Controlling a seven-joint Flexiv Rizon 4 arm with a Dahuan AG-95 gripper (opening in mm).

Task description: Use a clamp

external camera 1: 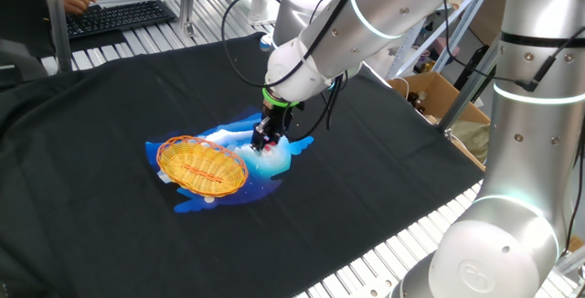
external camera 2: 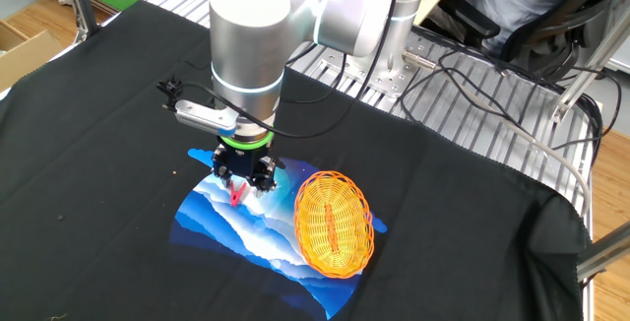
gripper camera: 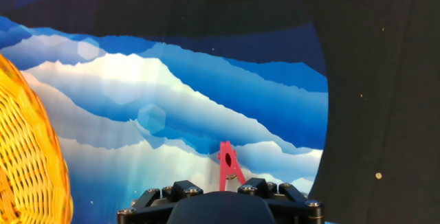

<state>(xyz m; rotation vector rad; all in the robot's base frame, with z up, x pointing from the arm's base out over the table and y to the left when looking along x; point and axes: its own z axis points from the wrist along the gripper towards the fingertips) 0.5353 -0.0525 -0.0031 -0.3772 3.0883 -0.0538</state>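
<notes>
Currently I have the gripper (external camera 2: 240, 179) pointing straight down just beside the orange basket (external camera 2: 335, 223), over the blue-and-white printed cloth (external camera 2: 226, 224) on the black table cover (external camera 1: 384, 170). The clamp (external camera 2: 237, 194) lies flat between the fingers, its pink tip projecting beyond them, probably so its handles can be squeezed. It appears gripped, but from these angles I cannot tell the finger spacing or confirm contact.

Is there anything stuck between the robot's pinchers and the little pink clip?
Nothing visible is in the way. The gripper points straight down right at the pink clip, which sticks out between its fingers over the blue and white picture. The orange basket sits off to one side, apart from them.
</notes>
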